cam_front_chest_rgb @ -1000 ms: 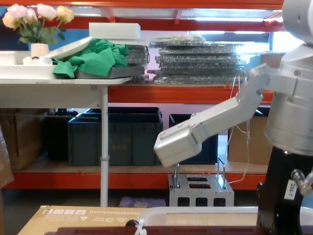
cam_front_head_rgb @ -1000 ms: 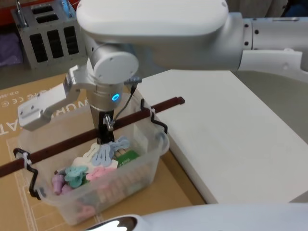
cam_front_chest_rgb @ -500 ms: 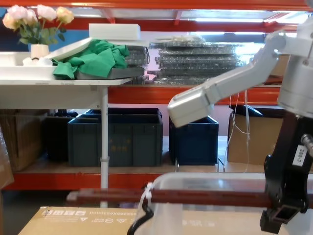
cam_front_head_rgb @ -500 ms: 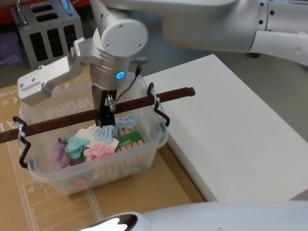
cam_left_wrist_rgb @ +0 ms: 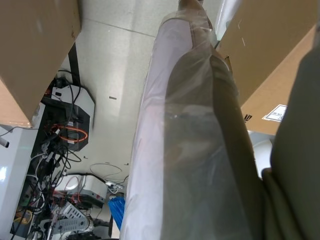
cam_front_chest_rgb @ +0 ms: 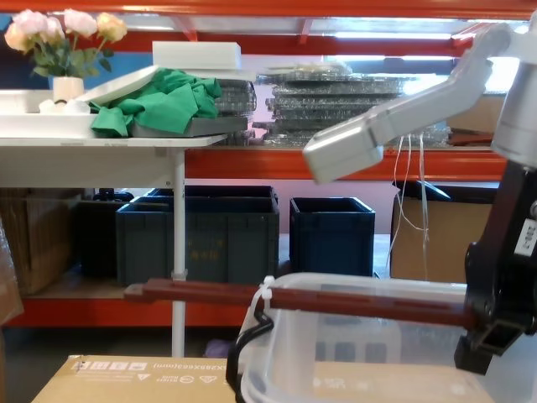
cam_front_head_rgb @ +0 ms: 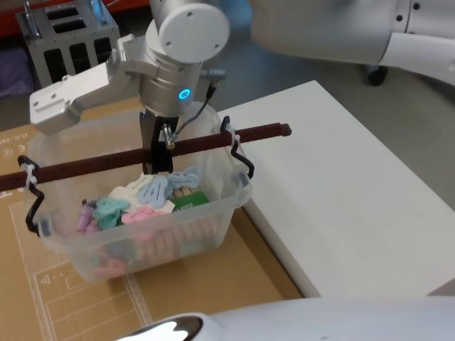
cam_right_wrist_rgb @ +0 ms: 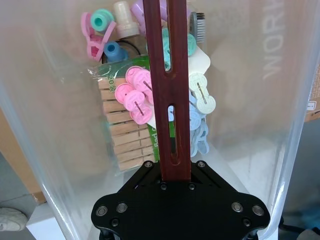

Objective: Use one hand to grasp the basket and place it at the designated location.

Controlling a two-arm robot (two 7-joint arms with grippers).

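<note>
The basket (cam_front_head_rgb: 135,234) hangs over the cardboard sheet (cam_front_head_rgb: 213,284), apparently lifted clear. The right hand (cam_front_head_rgb: 158,153) is clenched on its handle (cam_front_head_rgb: 92,162) at mid-bar. The white counter (cam_front_head_rgb: 341,199) lies just beside it. The grasp is done; transfer and set-down remain. No designated location is marked, and the bar hides the fingertips.
</note>
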